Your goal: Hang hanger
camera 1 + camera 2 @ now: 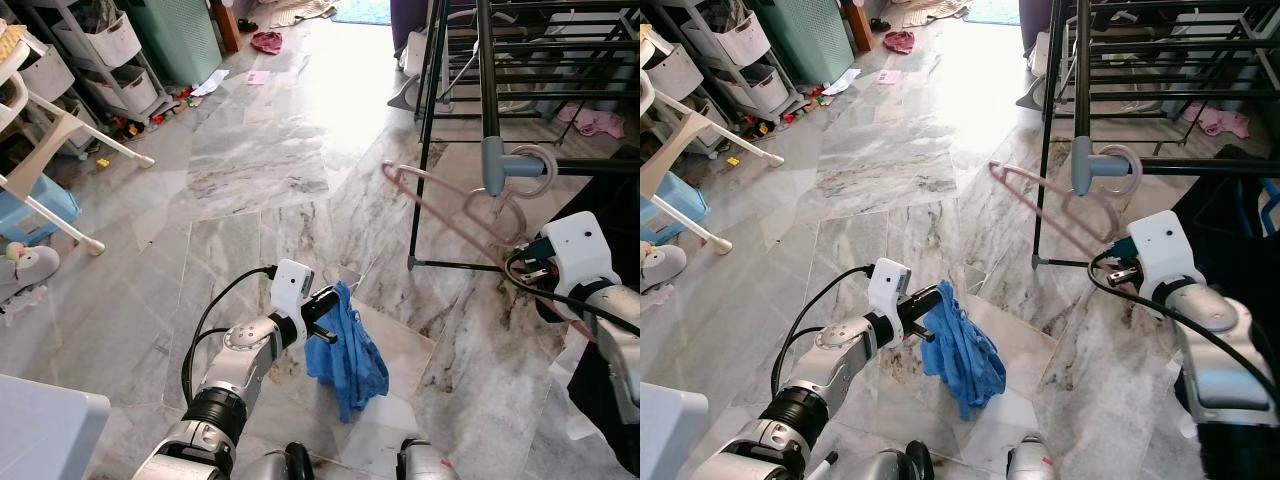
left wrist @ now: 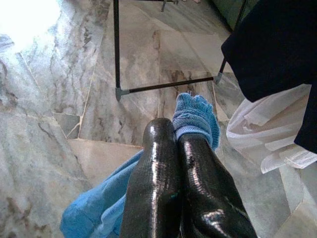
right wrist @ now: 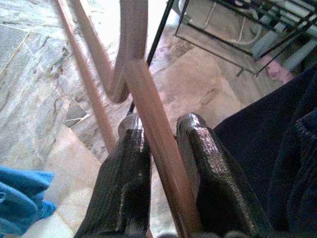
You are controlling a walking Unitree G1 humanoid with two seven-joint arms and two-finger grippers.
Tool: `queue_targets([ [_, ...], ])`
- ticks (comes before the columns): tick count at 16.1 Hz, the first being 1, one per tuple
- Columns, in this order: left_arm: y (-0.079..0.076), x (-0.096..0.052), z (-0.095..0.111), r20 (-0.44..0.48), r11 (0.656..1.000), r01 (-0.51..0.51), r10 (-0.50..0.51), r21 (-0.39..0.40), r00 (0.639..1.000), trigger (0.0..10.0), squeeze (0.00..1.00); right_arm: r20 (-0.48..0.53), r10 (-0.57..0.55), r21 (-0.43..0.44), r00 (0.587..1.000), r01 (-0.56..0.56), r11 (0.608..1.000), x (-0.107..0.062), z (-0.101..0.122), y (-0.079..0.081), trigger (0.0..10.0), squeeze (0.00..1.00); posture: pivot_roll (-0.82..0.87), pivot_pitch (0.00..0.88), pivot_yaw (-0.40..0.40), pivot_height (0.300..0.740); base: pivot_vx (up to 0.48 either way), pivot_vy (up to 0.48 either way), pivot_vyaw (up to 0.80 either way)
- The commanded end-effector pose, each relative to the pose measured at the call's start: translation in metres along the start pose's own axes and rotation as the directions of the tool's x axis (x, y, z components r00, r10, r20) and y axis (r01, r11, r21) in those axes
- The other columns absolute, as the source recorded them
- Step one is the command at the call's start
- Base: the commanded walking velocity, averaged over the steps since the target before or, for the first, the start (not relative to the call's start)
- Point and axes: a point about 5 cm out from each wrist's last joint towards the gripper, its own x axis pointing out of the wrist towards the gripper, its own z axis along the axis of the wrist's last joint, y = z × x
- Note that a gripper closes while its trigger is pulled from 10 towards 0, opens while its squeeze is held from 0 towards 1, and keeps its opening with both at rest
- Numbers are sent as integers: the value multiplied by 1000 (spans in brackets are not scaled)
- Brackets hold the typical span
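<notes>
A pink hanger [image 1: 450,215] slants down from the black drying rack [image 1: 487,70]. Its hook [image 1: 535,165] curls around the grey joint [image 1: 493,160] on the rack's front rail. My right gripper [image 1: 520,265] is shut on the hanger's sloping upper arm, which in the right wrist view runs as a pink rod [image 3: 148,99] between the two fingers [image 3: 124,168]. Lower down, above the marble floor, my left gripper [image 1: 330,303] is shut on a blue cloth [image 1: 350,360] that hangs limp from it; the cloth [image 2: 195,116] bunches over the fingertips [image 2: 158,144].
A dark garment [image 1: 610,330] and a white cloth [image 2: 267,134] hang on the rack at the right. A high chair's legs [image 1: 60,150], storage drawers [image 1: 110,50] and small toys [image 1: 130,125] line the left. A pink rag [image 1: 267,41] lies far back.
</notes>
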Motion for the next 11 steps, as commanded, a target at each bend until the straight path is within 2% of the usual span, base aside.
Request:
queue_targets([
  [1,5,-4,-3,-10,1000,-13,13,5,1000,10000,0,13,-11,18,1000,11,1000,-3,1,1,0,0,-275,175,143,740,0,0,0],
  [6,4,-3,-2,-10,1000,-5,5,8,1000,10000,0,9,-84,98,996,83,992,-3,-2,2,0,0,-278,172,146,740,0,0,0],
  [11,5,-3,-2,-10,1000,-9,10,10,1000,10000,0,13,-119,112,993,117,987,-1,-1,3,0,0,-275,173,148,740,0,0,0],
])
